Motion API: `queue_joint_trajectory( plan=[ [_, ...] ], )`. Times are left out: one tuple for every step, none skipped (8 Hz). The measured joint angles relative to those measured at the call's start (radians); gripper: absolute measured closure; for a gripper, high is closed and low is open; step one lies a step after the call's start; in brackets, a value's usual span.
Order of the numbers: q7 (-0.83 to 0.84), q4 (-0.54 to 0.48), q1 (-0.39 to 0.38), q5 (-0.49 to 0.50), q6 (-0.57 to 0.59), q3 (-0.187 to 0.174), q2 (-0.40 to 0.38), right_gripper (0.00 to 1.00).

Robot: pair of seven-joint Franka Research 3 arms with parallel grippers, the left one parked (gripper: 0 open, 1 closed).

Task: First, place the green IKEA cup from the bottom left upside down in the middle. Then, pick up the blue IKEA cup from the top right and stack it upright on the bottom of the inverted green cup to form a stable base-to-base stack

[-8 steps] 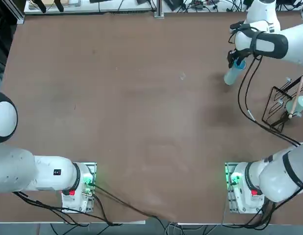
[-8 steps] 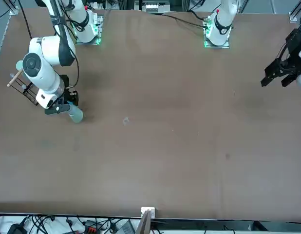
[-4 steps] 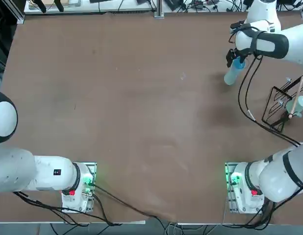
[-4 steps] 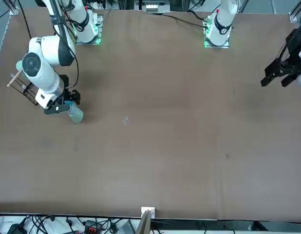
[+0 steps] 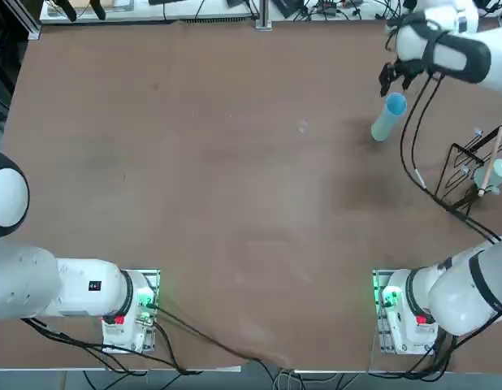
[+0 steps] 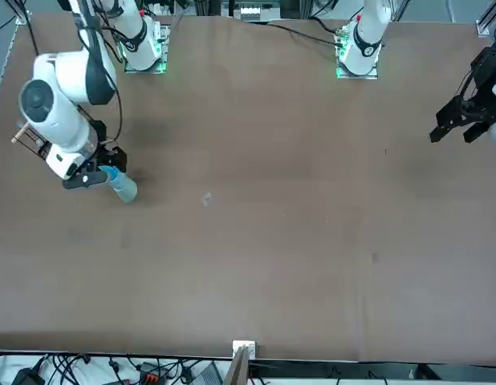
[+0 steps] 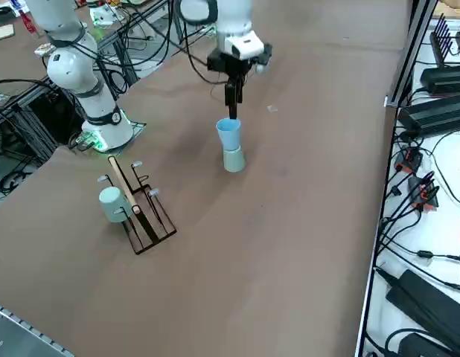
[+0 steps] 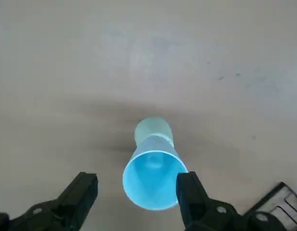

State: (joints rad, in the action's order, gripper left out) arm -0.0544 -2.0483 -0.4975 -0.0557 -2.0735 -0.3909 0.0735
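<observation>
Toward the worktop's far right corner, the blue cup stands upright on the inverted green cup, base to base for stability; the right gripper has released it, fingers spread.

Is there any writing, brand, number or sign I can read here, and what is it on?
No word, label, brand or number can be read.
Blue cup and green cup: plain, no visible lettering.
Right gripper, by the blue cup: no readable text.
Small dark square mark on the left arm: too small to read.
</observation>
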Motion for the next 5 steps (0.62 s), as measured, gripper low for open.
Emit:
queue_joint_trajectory(
  plan=[
    [0.001,0.047,0.000,0.000,0.045,0.000,-0.008,0.00],
    [0.003,0.086,0.000,0.001,0.084,0.000,-0.019,0.00],
    [0.015,0.119,-0.001,0.003,0.120,0.001,-0.033,0.00],
    [0.056,0.145,-0.002,0.004,0.154,0.002,-0.050,0.00],
    [0.106,0.167,-0.006,0.005,0.179,0.006,-0.070,0.00]
  ],
)
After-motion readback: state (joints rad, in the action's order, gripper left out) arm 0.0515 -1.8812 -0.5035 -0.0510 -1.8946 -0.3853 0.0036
